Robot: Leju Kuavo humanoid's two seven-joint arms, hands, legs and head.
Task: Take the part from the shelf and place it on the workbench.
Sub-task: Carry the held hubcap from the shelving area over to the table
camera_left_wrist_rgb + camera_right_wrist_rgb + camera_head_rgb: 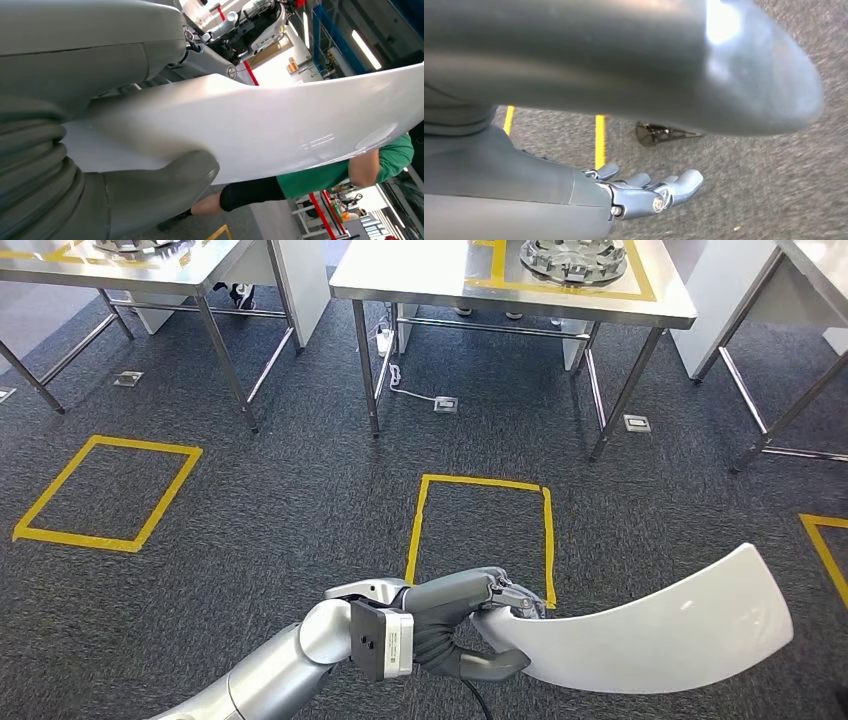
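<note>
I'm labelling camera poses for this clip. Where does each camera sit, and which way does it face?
Head view: high on the body, facing forward and down at carpet and workbench; left hand grips the white part.
Left wrist view: behind that hand, along the part, toward a person.
Right wrist view: facing the floor; right hand open.
Head and left wrist views share the part.

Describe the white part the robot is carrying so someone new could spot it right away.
Start at the dark carpet with yellow tape squares, in front of the steel tables. Low in the head view, the left hand grips one end of the white part. It is a smooth, glossy, curved white panel, the sole white piece above the floor.
</note>
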